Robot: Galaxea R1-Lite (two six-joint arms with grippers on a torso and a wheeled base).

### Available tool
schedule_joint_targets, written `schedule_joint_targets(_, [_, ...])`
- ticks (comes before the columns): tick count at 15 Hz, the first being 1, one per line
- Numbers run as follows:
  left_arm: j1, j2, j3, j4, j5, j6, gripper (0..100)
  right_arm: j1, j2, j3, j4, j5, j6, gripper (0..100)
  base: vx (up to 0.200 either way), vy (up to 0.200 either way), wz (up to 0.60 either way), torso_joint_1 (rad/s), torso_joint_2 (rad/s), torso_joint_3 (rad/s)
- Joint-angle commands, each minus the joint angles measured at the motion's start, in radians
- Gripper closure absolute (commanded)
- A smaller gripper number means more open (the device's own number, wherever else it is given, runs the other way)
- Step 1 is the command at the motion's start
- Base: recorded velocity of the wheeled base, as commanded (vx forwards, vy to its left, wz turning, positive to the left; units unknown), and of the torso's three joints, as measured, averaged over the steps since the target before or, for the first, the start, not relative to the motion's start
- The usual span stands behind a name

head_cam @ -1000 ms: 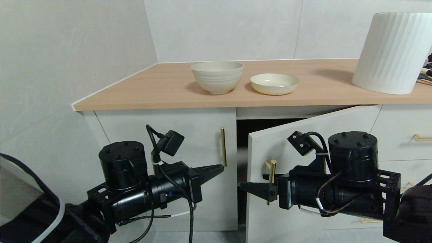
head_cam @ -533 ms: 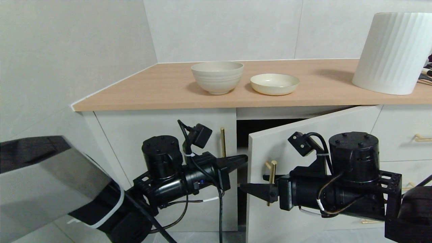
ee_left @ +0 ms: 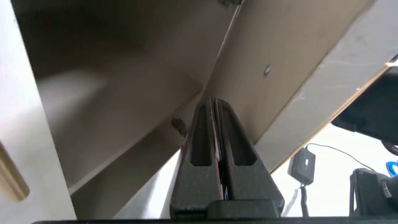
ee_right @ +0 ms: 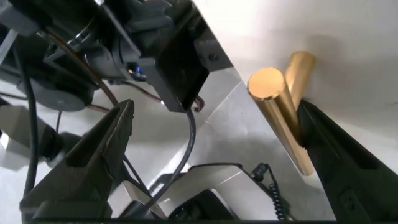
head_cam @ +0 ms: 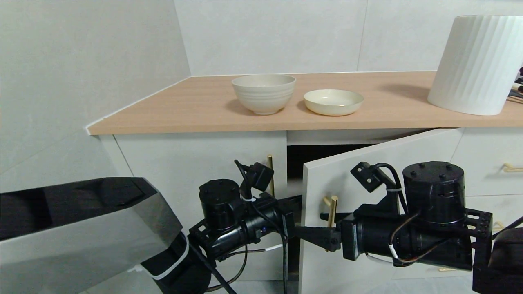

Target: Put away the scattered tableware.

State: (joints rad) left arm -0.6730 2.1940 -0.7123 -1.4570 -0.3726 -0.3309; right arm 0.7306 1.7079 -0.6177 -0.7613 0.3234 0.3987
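**Door ajar below, tableware up on top**

A pale tiled wall backs a wooden table [head_cam: 196,110] with a white cabinet beneath it. On the table, from the left, stand a ribbed bowl [head_cam: 263,93], a shallow dish [head_cam: 333,101] just beside it but not touching, and well to the right a tall white ribbed container [head_cam: 478,63]. Bowl and dish are not yet stowed and sit well above both my hands.

Below, the left door [head_cam: 196,183] is shut. My left hand [head_cam: 295,201] has its fingers pressed together on nothing, and its tip pokes into the dark gap [head_cam: 322,151] between the doors. The wrist view shows it lying along the inner face of the right door [head_cam: 367,163], pointing into the cabinet. That door stands ajar, its free edge just right of my left hand. Its brass handle [head_cam: 333,208] runs upright, and my right hand [head_cam: 314,228] straddles it with fingers spread wide, the handle close against one finger [ee_right: 336,162] but not gripped.

I judge the coming move turns on this door. It hinges on the right, so it must swing out and rightward, and my left hand behind its edge is placed to push. Afterwards the bowl lies nearer my left arm, the dish nearer my right.
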Motion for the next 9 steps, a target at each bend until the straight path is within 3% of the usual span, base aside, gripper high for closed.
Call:
schedule_joint_targets(1, [-0.007, 0.012, -0.006, -0.016, -0.003, 0.0, 100, -0.02, -0.017, 0.018, -0.001, -0.009, -0.026, 0, 0.0, 0.0, 0.0, 0.0, 0.0, 0.0])
schedule_joint_targets(9, [-0.017, 0.016, -0.026, -0.017, -0.003, -0.002, 100, -0.089, -0.016, 0.036, 0.005, -0.012, -0.101, 0, 0.0, 0.0, 0.0, 0.0, 0.0, 0.0])
